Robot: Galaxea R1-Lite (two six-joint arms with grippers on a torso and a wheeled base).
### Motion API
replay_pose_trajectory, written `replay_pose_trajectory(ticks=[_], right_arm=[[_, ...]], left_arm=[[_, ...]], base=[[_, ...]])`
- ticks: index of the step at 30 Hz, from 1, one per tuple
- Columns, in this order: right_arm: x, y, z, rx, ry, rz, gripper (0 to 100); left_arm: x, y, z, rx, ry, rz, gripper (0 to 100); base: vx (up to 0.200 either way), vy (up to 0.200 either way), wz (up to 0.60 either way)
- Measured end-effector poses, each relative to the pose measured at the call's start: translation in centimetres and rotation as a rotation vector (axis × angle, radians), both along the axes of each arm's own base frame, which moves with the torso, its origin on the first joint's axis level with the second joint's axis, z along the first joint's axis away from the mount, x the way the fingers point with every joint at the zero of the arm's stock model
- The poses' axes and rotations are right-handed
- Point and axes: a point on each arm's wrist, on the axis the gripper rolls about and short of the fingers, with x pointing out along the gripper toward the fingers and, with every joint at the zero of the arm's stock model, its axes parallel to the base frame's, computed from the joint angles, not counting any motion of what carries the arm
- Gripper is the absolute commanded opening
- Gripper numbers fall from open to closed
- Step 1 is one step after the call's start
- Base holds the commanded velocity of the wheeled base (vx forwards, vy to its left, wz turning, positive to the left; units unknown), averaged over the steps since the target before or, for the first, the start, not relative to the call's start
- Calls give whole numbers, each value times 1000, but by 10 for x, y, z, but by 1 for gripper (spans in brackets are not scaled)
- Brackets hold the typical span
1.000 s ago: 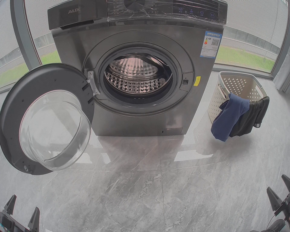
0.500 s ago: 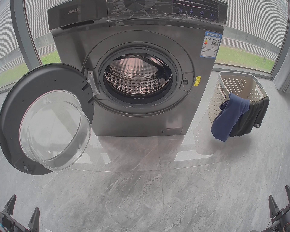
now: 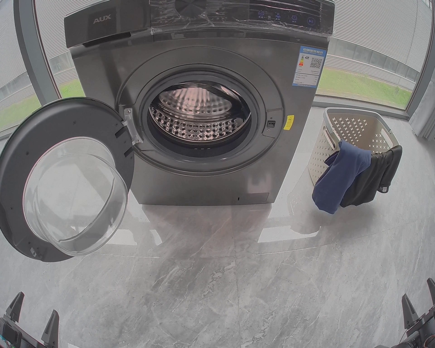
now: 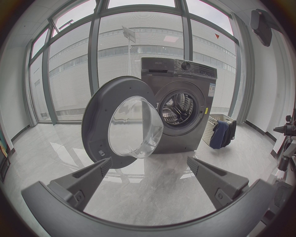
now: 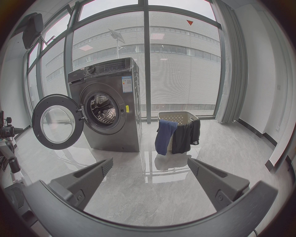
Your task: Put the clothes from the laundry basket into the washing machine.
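R hand [image 5: 149, 162] spread, clothes [image 5: 182, 138] well ahead.

Washing machine [image 3: 217, 181]: pale brand lettering [image 3: 102, 20] on dark top-left panel [image 3: 129, 16]. Blue-white rating label [image 3: 309, 66] with QR code at front upper right, print too small. Small yellow sticker [image 3: 288, 122] beside door opening [image 3: 199, 118], unreadable. Red triangle mark [image 5: 189, 22] on window glass [image 5: 182, 77].
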Motion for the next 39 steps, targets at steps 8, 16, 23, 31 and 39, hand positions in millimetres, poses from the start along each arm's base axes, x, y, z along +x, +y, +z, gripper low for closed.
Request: replay_pose_trajectory(ticks=[8,16,23,31,39], right_arm=[[0,0,0,0,0,0,100],[0,0,0,-1,0,-1,100],[0,0,0,-1,0,0,100],[0,0,0,-3,1,1,100],[0,0,0,-2,1,0,100]], left_arm=[[0,0,0,0,0,0,100],[0,0,0,1,0,0,100],[0,0,0,0,0,0,100],[0,0,0,1,0,0,100],[0,0,0,-1,0,-2,100]], base=[[0,-200,0],[0,-175,0],[0,0,0],[200,0,0],[200,0,0]])
